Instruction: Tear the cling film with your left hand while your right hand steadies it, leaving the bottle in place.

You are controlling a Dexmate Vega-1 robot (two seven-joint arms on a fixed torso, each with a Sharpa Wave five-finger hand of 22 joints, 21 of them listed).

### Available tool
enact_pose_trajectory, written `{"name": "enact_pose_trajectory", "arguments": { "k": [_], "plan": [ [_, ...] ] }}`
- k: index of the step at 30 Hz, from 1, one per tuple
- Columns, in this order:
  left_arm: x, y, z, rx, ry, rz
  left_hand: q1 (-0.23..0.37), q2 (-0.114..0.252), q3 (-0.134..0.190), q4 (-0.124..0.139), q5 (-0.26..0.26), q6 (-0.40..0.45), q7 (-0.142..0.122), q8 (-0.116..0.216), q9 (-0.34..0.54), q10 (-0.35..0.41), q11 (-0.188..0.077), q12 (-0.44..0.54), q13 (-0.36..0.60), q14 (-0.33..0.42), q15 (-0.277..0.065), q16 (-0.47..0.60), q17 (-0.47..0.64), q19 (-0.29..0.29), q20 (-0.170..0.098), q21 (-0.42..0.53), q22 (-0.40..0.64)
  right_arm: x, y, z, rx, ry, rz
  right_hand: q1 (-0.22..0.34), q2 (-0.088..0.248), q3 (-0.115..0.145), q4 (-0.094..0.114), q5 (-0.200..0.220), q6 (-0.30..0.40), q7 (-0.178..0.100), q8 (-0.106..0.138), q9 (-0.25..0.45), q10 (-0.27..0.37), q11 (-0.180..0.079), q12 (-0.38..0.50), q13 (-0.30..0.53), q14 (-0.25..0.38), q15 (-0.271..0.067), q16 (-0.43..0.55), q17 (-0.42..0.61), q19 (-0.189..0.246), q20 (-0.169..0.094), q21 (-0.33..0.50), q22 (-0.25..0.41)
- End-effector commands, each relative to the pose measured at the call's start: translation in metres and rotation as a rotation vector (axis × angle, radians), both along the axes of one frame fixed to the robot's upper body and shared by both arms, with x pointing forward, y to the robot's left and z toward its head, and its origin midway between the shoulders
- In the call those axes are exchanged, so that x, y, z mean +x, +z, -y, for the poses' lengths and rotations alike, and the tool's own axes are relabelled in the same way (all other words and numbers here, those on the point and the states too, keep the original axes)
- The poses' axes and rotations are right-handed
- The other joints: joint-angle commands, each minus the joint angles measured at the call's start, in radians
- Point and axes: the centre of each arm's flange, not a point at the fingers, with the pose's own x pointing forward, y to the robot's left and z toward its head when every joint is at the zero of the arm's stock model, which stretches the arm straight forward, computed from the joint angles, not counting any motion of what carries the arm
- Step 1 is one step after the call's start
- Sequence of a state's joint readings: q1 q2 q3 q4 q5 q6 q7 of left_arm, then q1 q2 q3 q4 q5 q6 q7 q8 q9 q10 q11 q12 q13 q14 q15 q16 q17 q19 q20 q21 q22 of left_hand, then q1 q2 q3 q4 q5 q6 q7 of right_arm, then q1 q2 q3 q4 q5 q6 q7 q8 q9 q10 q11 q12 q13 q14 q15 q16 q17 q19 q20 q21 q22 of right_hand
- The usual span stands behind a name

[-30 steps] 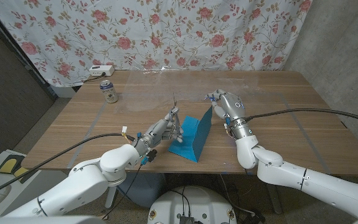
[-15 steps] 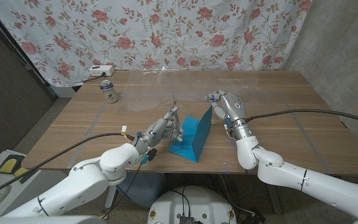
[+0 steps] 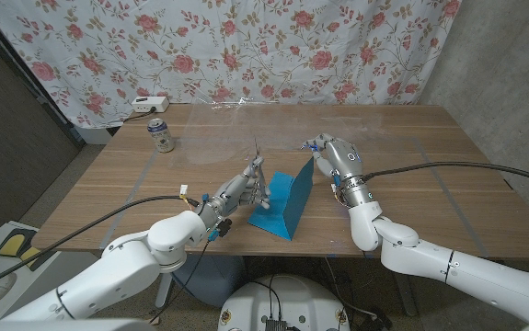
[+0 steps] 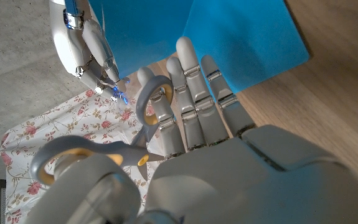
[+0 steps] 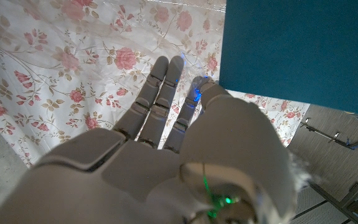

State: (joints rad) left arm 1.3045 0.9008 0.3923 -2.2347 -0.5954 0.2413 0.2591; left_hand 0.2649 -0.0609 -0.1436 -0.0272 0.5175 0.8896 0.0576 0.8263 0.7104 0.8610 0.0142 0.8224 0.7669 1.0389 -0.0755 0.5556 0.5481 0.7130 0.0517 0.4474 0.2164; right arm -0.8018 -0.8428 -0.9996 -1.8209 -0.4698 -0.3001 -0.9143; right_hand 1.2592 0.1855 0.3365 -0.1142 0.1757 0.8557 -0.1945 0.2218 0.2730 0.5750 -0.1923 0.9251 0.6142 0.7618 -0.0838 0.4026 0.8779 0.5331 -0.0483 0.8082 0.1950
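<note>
- Curtain: soft floral cloth hanging behind the far edge of the table.
- Table: smooth wood-grain top, matt.
- Sheet: the task's thing here looks like an opaque blue sheet, stiff like card and not clear film. It is folded into an L, one flap flat on the table near the middle of the near edge and the other standing upright. It has not shifted over the last second, and its edges look whole, so the parting is not yet begun.
- Right hand: hard white shell, unmoved. Its fingertips are drawn together on the upright flap's top corner and appear to pinch it steady.
- Left hand: it has also held its place, just beside the sheet's left side. Its fingers are nearly straight, with the thumb and a finger through the loops of the scissors.
- Scissors: grey handles lined yellow, blades pointing up, close to the sheet but apparently not on it.
- Can: a small metal cylinder rather than a bottle, upright near the far left corner, well apart and undisturbed.
</note>
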Motion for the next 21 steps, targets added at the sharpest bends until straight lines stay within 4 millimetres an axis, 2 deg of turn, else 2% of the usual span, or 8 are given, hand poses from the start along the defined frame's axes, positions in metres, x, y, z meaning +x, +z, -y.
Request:
{"name": "enact_pose_trajectory", "arguments": {
  "k": [1, 21],
  "plan": [
    [0.0030, -0.0006, -0.0001, 0.006, -0.002, -0.010, 0.010, 0.025, -0.155, 0.163, -0.007, 0.054, 0.077, 0.004, 0.006, 0.046, -0.038, 0.005, 0.001, 0.006, -0.003, 0.007, 0.001, 0.005, -0.001, 0.001, 0.004, 0.0017, 0.0015, -0.0014, -0.006, 0.001, -0.002, 0.005, 0.001, 0.003, -0.002, 0.003, 0.010, -0.001, -0.004, 0.005, 0.004, -0.009, 0.006, 0.045, 0.010, -0.156, -0.005, 0.004, -0.006, -0.083, 0.011, 0.002],
    [0.0036, -0.0001, 0.0008, 0.007, -0.006, -0.008, 0.032, 0.050, -0.157, 0.161, -0.035, 0.057, 0.080, 0.002, 0.008, 0.047, -0.036, 0.003, 0.005, 0.010, -0.005, 0.007, -0.001, 0.006, -0.001, 0.001, 0.004, 0.0019, 0.0002, -0.0006, -0.007, -0.002, -0.007, 0.003, 0.001, 0.003, -0.002, 0.003, 0.010, -0.002, -0.004, 0.006, 0.007, -0.009, 0.008, 0.045, 0.018, -0.156, -0.022, 0.013, -0.017, -0.083, 0.039, -0.001]
  ]
}}
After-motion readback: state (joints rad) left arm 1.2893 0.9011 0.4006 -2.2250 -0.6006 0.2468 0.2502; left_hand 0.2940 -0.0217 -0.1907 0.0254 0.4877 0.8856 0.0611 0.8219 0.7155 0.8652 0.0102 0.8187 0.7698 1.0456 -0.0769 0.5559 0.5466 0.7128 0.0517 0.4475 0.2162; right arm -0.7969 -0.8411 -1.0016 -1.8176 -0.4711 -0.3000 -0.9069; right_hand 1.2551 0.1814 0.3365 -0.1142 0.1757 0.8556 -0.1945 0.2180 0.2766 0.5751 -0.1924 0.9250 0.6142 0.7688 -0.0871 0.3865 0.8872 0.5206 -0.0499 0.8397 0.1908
